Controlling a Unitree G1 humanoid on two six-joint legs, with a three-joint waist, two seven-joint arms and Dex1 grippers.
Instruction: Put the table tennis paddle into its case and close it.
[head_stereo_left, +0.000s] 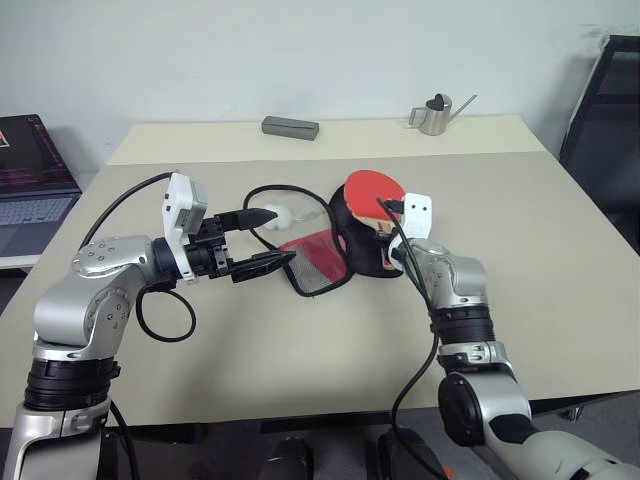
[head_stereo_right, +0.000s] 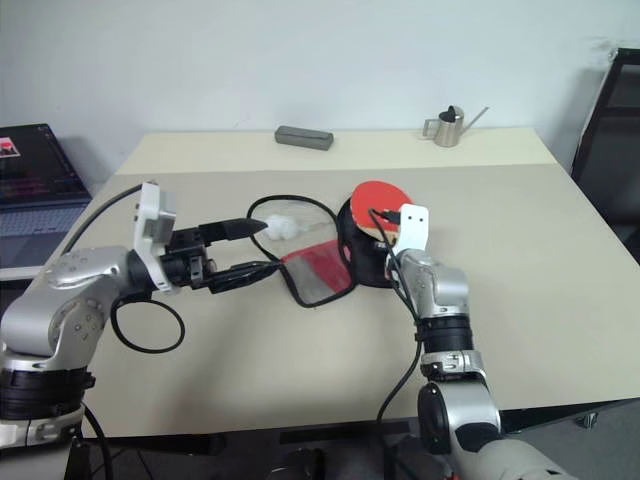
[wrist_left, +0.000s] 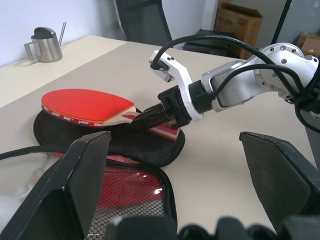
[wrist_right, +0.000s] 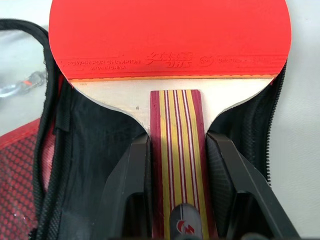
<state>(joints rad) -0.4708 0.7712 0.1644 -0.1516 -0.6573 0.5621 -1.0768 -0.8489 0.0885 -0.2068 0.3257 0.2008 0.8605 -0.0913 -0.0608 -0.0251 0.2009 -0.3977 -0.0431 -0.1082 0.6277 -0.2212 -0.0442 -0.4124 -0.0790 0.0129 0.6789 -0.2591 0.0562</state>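
The table tennis paddle (head_stereo_left: 372, 188) has a red face and a striped wooden handle (wrist_right: 176, 150). My right gripper (wrist_right: 177, 146) is shut on that handle and holds the blade just over the black half of the open case (head_stereo_left: 362, 252). The case's red mesh flap (head_stereo_left: 315, 262) lies spread on the table toward my left. My left gripper (head_stereo_left: 280, 235) is open beside that flap, its lower finger (head_stereo_left: 272, 262) near the flap's edge and nothing between the fingers. The left wrist view shows the paddle (wrist_left: 85, 105) resting on the case (wrist_left: 150, 150).
A white clump (head_stereo_left: 282, 213) and a black cable loop (head_stereo_left: 290, 192) lie just behind the left gripper. A grey block (head_stereo_left: 290, 127) and a metal can (head_stereo_left: 435, 113) stand at the table's far edge. A laptop (head_stereo_left: 30, 190) sits off the left side, a dark chair (head_stereo_left: 610, 110) at the right.
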